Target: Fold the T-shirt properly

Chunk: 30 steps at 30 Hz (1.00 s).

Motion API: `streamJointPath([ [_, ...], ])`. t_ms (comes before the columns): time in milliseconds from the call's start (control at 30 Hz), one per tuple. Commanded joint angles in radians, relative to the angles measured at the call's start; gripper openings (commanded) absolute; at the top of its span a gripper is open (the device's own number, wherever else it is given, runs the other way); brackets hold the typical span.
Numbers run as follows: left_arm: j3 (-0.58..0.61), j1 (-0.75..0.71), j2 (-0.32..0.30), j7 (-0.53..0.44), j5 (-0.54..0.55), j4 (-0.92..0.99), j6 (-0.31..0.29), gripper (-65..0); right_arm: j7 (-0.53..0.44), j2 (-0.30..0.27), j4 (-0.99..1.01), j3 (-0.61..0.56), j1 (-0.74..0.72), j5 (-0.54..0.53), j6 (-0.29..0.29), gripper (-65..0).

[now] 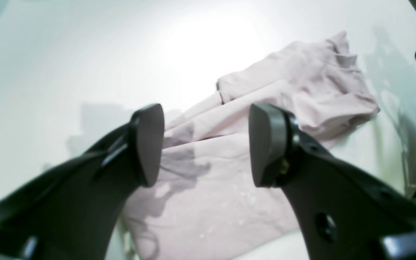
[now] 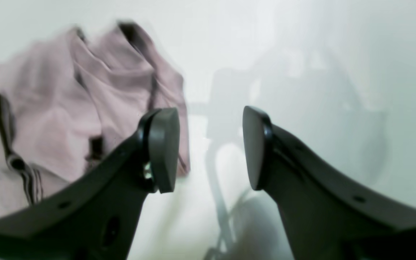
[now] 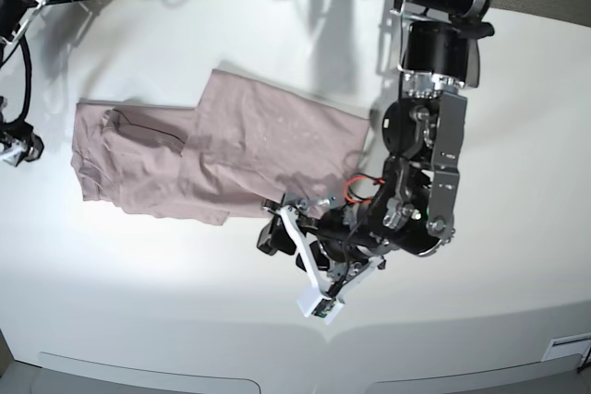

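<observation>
We've got the T-shirt (image 3: 222,156) lying rumpled and partly folded on the white table (image 3: 138,292) — it sits left of centre, closer to the far edge. Our left gripper (image 1: 206,144) hangs just over the shirt's near right corner, jaws wide, nothing between them. The right gripper (image 2: 211,148) — also wide and empty — sits over bare table, with the shirt off to its left in its own blurry view.

T-shirt (image 3: 222,159) lying rumpled on the white table (image 3: 138,311), left of centre; left end effector (image 3: 288,239) beside its near right corner, nearer the front edge.
</observation>
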<state>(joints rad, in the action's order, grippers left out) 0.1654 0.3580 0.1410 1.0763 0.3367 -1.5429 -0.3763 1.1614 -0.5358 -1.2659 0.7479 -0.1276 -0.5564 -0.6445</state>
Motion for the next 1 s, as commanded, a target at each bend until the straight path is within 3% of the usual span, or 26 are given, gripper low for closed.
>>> streamJointPath([
  [0, 0.002, 0.018, 0.009, -0.019, 0.017, -0.019, -0.005, -29.6, -0.022, -0.032, 0.001, 0.011, -0.013, -0.013, -0.017, -35.9],
  [233, 0.002, -0.028, 0.008, -0.024, 0.012, -0.019, -0.006, -29.6, -0.107, -0.032, 0.200, 0.011, -0.045, -0.114, -0.037, -35.9],
  [367, 0.002, -0.043, 0.008, -0.022, -0.027, -0.019, -0.008, -29.6, -0.089, -0.026, 0.298, 0.011, -0.084, -0.124, -0.038, -35.9],
  [500, 0.002, -0.042, 0.008, -0.022, -0.048, -0.019, -0.008, -29.6, -0.048, -0.002, 0.310, -0.021, -0.095, -0.209, -0.054, -35.9],
  [800, 0.002, -0.075, 0.008, 0.001, -0.049, -0.019, -0.009, -29.6, -0.062, 0.071, 0.310, -0.216, -0.153, -0.211, -0.054, -35.9],
  [967, 0.002, -0.140, 0.005, -0.034, -0.148, -0.018, -0.009, -29.6, -0.062, 0.079, 0.310, -0.221, -0.198, -0.219, -0.054, -35.9],
])
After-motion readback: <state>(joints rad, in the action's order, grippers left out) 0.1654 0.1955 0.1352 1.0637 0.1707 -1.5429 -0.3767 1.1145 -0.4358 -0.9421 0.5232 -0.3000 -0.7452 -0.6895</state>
